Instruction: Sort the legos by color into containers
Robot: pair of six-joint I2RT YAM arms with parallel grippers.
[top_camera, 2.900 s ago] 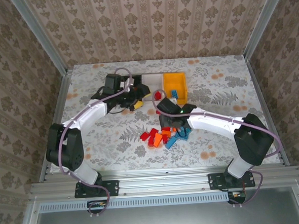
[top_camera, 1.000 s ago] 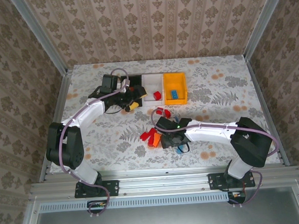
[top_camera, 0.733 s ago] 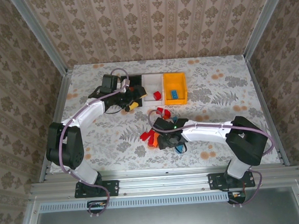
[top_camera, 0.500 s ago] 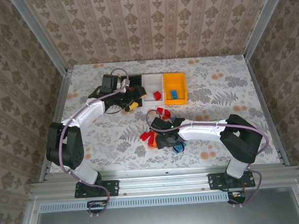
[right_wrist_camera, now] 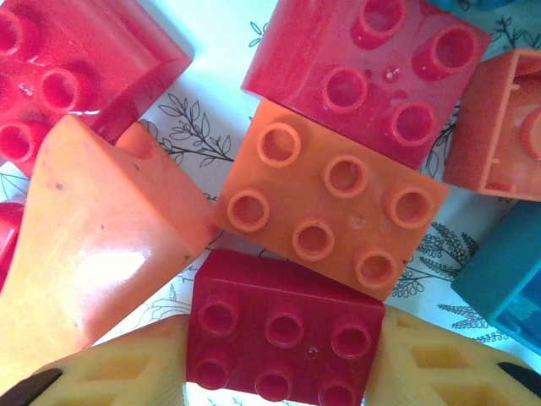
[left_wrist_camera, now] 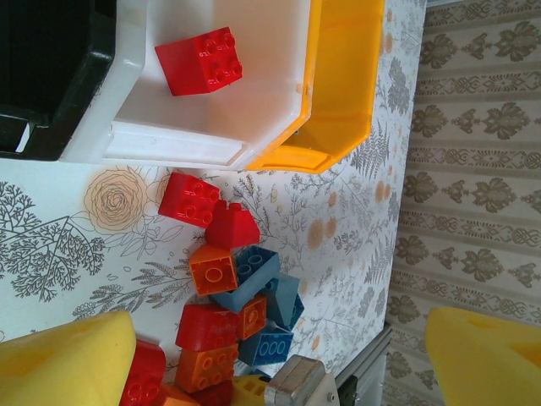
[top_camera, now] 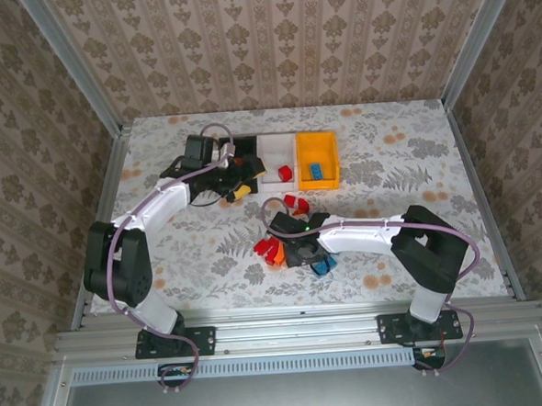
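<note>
Sitting between fingers (right_wrist_camera: 110,372) of right hand (right_wrist_camera: 283,359), touching both: red lego (right_wrist_camera: 283,334).

Red, orange and blue legos (top_camera: 272,250) lie heaped near the black bin (left_wrist_camera: 51,76), white bin (left_wrist_camera: 169,144) and yellow bin (left_wrist_camera: 338,85).

Floral-patterned table (top_camera: 398,172), black, white, yellow bins (top_camera: 275,150) side by side at back, lego pile (top_camera: 269,249) mid-table, two red bricks (top_camera: 295,202) between

Bright, even light from above, soft faint shadows, white glare on the orange wedge (right_wrist_camera: 110,271), faint sheen on the dark red brick (right_wrist_camera: 279,338), tabletop (right_wrist_camera: 224,51) washed out.
</note>
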